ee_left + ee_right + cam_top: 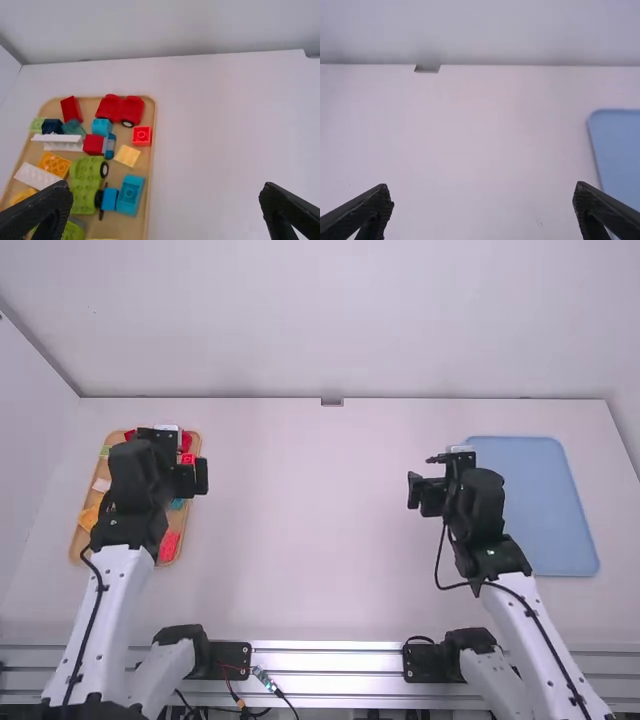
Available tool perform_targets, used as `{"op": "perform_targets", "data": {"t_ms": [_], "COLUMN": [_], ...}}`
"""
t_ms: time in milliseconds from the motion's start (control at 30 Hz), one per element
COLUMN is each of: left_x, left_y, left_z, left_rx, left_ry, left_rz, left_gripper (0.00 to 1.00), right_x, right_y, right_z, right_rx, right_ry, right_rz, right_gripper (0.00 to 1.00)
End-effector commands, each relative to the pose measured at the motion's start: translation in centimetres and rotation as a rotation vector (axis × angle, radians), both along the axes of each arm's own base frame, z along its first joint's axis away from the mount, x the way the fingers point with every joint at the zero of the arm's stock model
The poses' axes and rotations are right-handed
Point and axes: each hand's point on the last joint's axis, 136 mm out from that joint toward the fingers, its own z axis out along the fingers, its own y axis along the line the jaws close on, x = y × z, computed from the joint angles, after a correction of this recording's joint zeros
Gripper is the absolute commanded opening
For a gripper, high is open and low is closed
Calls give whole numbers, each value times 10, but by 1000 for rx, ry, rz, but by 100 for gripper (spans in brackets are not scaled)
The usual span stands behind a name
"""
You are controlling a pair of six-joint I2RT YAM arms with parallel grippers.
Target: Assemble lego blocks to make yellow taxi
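Observation:
My left gripper (pixel 172 460) stands over the block tray at the table's left side; in its wrist view the left gripper (pixel 165 210) is open with its fingers wide apart. Inside the tray lie a yellow-orange brick (pixel 54 164), a pale yellow brick (pixel 127 156), a green wheeled base (pixel 86 182), a red car-shaped piece (pixel 120 109), a red brick (pixel 142 135) and a teal brick (pixel 130 194). Near the blue tray, my right gripper (pixel 428 480) is above the table, and in its wrist view the right gripper (pixel 482 210) is spread open, holding nothing.
The wooden tray (pixel 76 530) has the left arm over it. On the right lies a flat blue tray (pixel 540 505), partly behind the right arm. White table surface (pixel 300 520) stretches between the two arms, up to a wall at the back.

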Motion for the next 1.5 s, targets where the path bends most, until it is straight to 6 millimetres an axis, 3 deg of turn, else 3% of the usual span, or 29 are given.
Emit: {"op": "perform_targets", "data": {"t_ms": [0, 333, 467, 667, 800, 900, 1100, 1333, 1467], "left_x": [10, 20, 17, 16, 14, 7, 3, -3, -15], "left_y": [7, 39, 70, 90, 126, 145, 158, 161, 173], "left_z": [13, 6, -2, -9, -12, -26, -50, -55, -57], "left_rx": [-20, -94, -149, -220, -242, -266, -287, -270, -205], "left_ry": [-17, 75, 132, 187, 202, 232, 294, 326, 365], "left_rz": [-16, -17, 98, 108, 234, 316, 397, 408, 472], "left_gripper": [99, 99, 99, 99, 99, 99, 99, 99, 99], "right_x": [5, 8, 8, 10, 10, 10, 10, 10, 11], "right_y": [4, 4, 4, 4, 5, 4, 5, 5, 5], "right_z": [2, -5, -4, -2, -1, -1, 0, 0, 0], "right_rx": [0, -2, -1, 0, 1, 1, 1, -3, -4], "right_ry": [3, 22, 17, 7, 4, 4, 1, 0, -3], "right_rz": [11, 9, 9, 9, 10, 9, 10, 12, 12], "right_gripper": [98, 99, 99, 99, 99, 99, 99, 99, 99]}}
